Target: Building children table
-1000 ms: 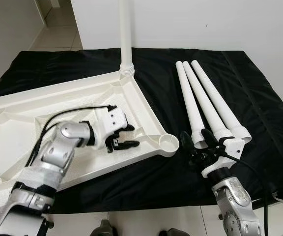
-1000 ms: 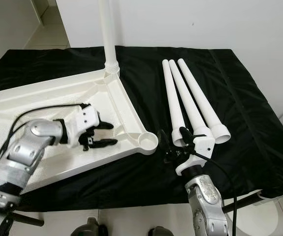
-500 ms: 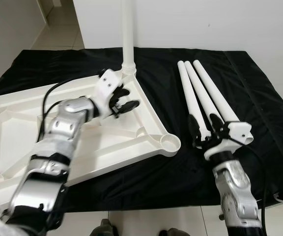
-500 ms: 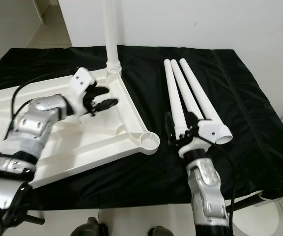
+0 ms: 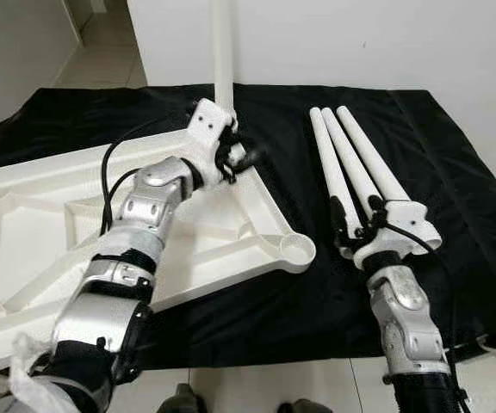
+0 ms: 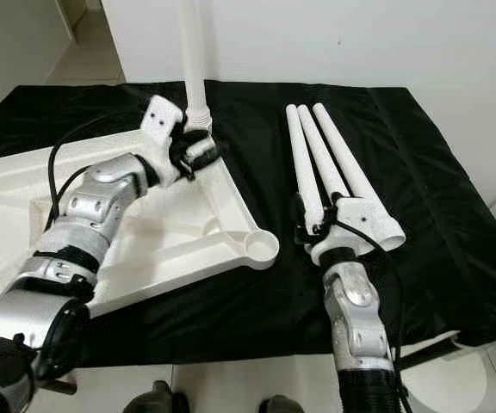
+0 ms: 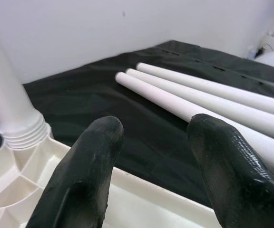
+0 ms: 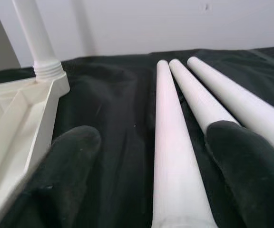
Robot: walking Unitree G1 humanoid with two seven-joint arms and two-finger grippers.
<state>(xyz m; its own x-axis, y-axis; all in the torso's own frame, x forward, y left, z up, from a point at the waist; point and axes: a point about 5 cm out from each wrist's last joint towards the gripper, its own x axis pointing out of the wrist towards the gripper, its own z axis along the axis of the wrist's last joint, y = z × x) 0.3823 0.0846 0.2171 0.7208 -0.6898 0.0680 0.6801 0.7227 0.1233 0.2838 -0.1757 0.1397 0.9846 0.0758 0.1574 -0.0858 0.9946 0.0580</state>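
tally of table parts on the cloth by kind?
Tabletop, upside down: 1
Leg already screwed into a corner socket, standing upright: 1
Loose legs lying side by side on the black cloth: 3
Total: 5 parts

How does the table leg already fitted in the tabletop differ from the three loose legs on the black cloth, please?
The fitted leg stands upright, its threaded end in a corner socket of the upturned tabletop; the three loose legs lie flat, side by side on the black cloth. The left end effector is near the fitted leg; the right end effector straddles a loose leg's wide end. All are white tapered tubes.
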